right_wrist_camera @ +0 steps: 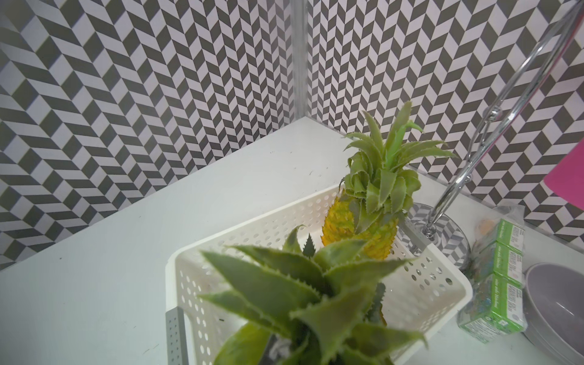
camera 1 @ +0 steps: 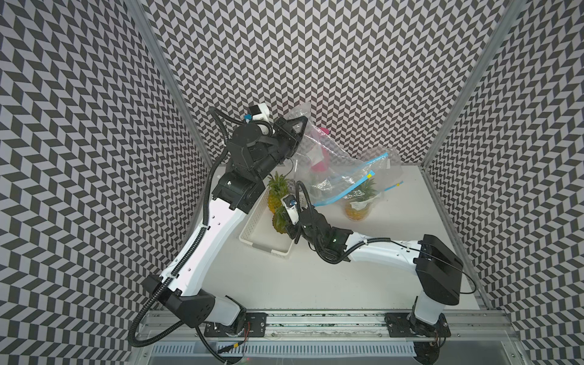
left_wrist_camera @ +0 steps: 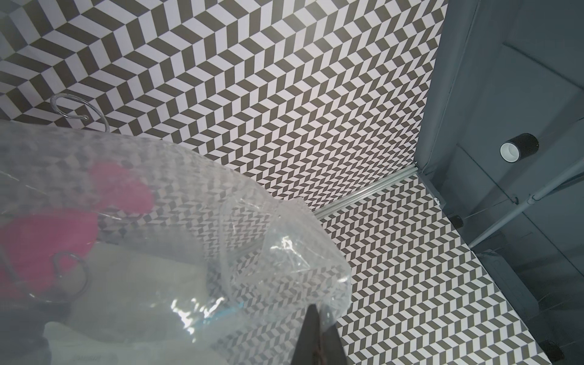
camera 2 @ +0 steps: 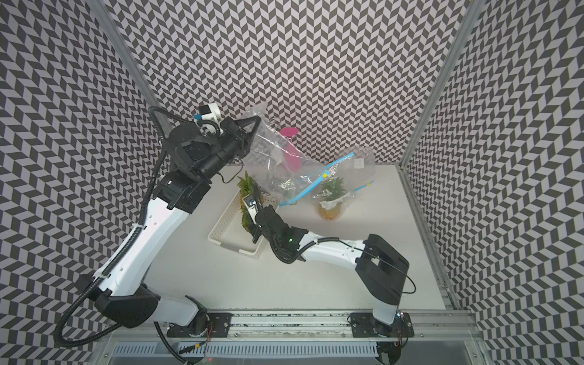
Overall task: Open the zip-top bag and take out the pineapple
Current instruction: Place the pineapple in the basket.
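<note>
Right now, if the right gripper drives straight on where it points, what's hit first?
Probably the white perforated plastic basket: the right gripper, jaws shut on a yellow-and-green pineapple, aims into it. The second pineapple standing there is close; depth unclear.

Black-and-white chevron walls [camera 1: 316,63] surround a plain white desk [camera 1: 347,278].
The basket [right_wrist_camera: 420,284] is cream with perforations. Each pineapple [right_wrist_camera: 357,227] is yellow-orange with a green crown. The zip-top bag [camera 1: 316,177] is clear with a blue zip strip [camera 1: 335,193]. The cartons [right_wrist_camera: 505,281] are green and the bowl [right_wrist_camera: 556,313] is grey.
</note>
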